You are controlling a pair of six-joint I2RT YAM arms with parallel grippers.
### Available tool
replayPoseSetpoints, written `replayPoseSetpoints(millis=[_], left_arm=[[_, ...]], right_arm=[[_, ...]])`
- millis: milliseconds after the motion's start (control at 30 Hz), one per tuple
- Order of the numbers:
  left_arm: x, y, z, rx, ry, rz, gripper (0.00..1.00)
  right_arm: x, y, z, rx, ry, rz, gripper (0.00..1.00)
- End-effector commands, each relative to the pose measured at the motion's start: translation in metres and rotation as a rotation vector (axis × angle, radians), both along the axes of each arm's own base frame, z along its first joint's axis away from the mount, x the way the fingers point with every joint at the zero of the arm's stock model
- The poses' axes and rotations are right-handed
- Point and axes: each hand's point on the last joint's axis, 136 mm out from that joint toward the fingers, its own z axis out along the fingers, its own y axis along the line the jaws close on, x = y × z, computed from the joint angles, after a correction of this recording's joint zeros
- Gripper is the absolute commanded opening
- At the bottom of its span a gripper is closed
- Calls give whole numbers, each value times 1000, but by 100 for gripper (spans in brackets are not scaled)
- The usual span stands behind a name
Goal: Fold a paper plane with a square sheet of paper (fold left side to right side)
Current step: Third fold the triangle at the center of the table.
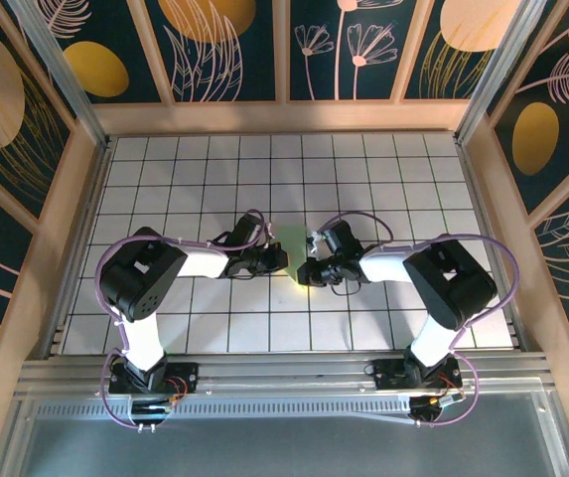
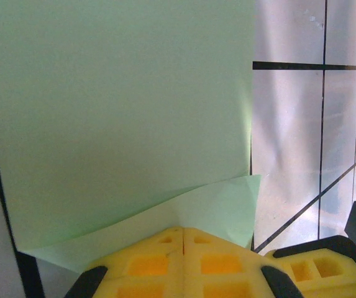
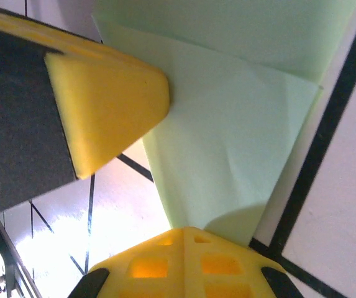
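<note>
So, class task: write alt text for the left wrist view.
A pale green sheet of paper fills most of the frame, its lower edge folded into a flap. The yellow left gripper, shut, meets the flap; white gridded tiles show at right.

This is a purpose-built robot test cell, as in a lab. 2 robot arms (image 1: 150,278) are bolted to aluminium rails (image 1: 284,373) at the near edge of a white grid-tiled table (image 1: 363,169). A wooden frame (image 1: 284,114) holding dark botanical-print panels (image 1: 234,50) boxes it in, and purple cables (image 1: 100,288) loop along the arms.
</note>
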Motion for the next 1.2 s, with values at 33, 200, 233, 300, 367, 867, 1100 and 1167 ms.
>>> replayPoseSetpoints(millis=[33,200,233,300,367,867,1100,1167], left_arm=[[-15,23,-42,142,100,43,0],[-16,24,-43,144,106,46,0],[-15,24,-42,143,105,47,0],[-16,24,-43,143,106,45,0],[-16,23,-42,142,103,44,0],[-16,22,-41,134,100,40,0],[-16,23,-40,132,101,46,0],[-16,23,-41,133,104,46,0]], right_arm=[[-39,-26,-23,-110,116,23,0],[-42,-29,-16,-110,105,24,0],[-40,-28,-12,-106,99,23,0],[-32,-22,-1,-85,72,22,0],[-22,-16,10,-68,40,13,0],[16,23,18,6,-34,1,0],[21,27,8,-5,-22,10,0],[15,24,0,-26,-2,15,0]])
